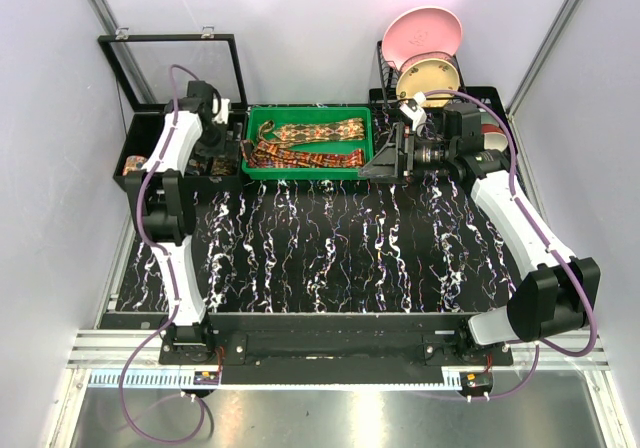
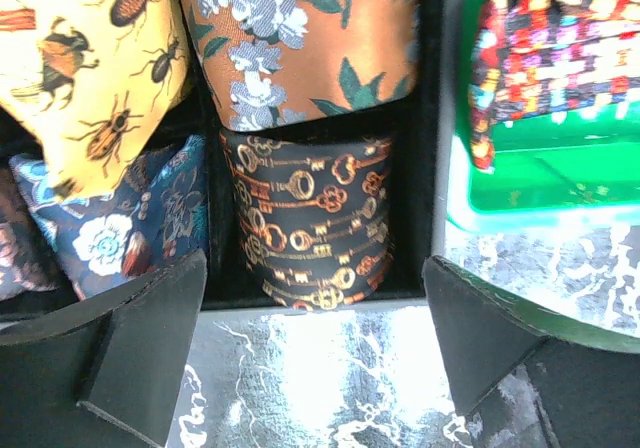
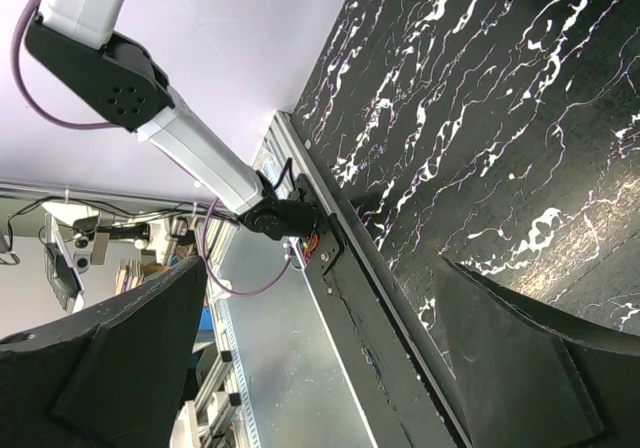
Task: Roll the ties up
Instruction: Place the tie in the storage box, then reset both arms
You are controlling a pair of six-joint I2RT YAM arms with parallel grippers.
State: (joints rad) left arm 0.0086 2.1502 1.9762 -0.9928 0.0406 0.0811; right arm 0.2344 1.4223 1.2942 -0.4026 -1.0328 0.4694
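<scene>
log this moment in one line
left gripper open, above rolled ties in black box | right gripper open, empty, beside green tray | unrolled ties in tray

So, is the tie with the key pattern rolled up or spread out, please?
Rolled up: the key-pattern tie sits as a compact coil, its layers stacked.

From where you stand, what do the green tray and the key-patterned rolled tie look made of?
The shallow green tray looks like moulded plastic: even colour, glossy rim. The dark rolled tie with gold keys looks like silky woven cloth, softly creased; fibre unclear.
</scene>
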